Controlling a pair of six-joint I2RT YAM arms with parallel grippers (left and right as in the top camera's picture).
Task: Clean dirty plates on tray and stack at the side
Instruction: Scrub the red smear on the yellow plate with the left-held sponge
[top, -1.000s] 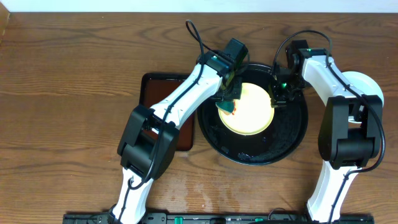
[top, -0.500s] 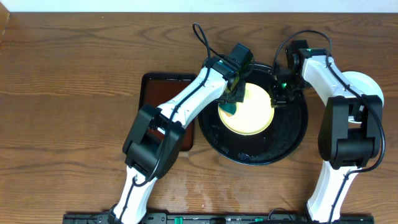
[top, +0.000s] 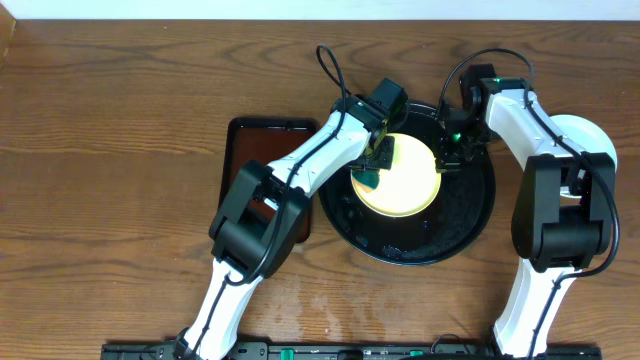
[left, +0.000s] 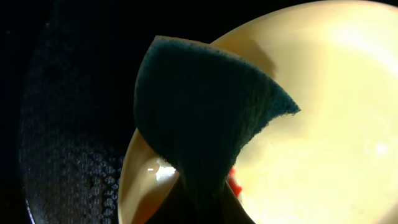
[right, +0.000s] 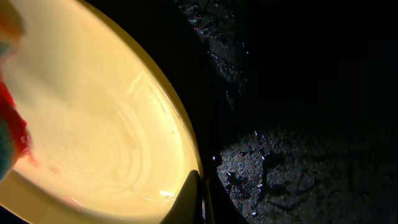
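Overhead, we see the yellow plate (top: 408, 182) lying in the black tray (top: 470, 225), with our left gripper (top: 374, 163) pinching a green sponge (top: 367, 181) against it. The left wrist view shows a red smear (left: 234, 182) just beside the sponge. The right wrist view shows our right gripper (right: 199, 186) clamped on the plate's rim.

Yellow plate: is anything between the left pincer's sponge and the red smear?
Nothing visible. The sponge in the left pincer is right over the yellow plate, the red smear showing at its lower edge.
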